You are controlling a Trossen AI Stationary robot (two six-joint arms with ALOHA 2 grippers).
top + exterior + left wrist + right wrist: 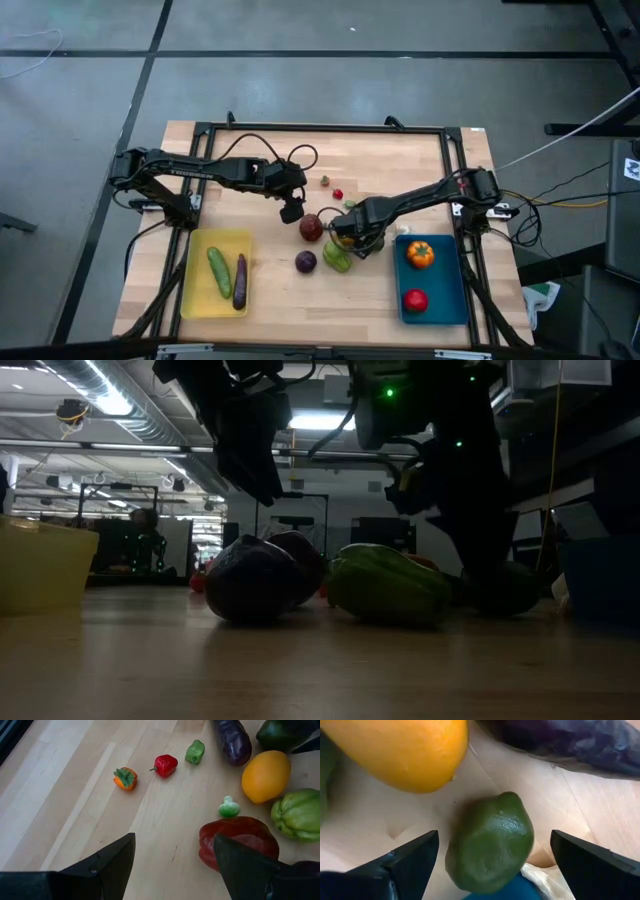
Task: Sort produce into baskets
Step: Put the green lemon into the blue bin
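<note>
My left gripper [292, 211] hangs open and empty above the table, beside a dark red pepper [235, 840] that lies on the wood. My right gripper [492, 862] is open, its fingers standing on either side of a green avocado [490, 842] without touching it. An orange [400, 750] and a purple eggplant [570, 742] lie just beyond the avocado. In the high view the right gripper [347, 234] hides the avocado. The yellow basket [200, 300] holds a cucumber [218, 271] and an eggplant [240, 281]. The blue basket [447, 305] holds an orange pepper [420, 254] and a red piece [415, 299].
A green pepper [336, 258] and a round purple piece [305, 262] lie near the table's middle. Three small peppers, orange [125, 777], red [165, 765] and green [195, 751], lie farther back. Bare wood shows between the two baskets along the near edge.
</note>
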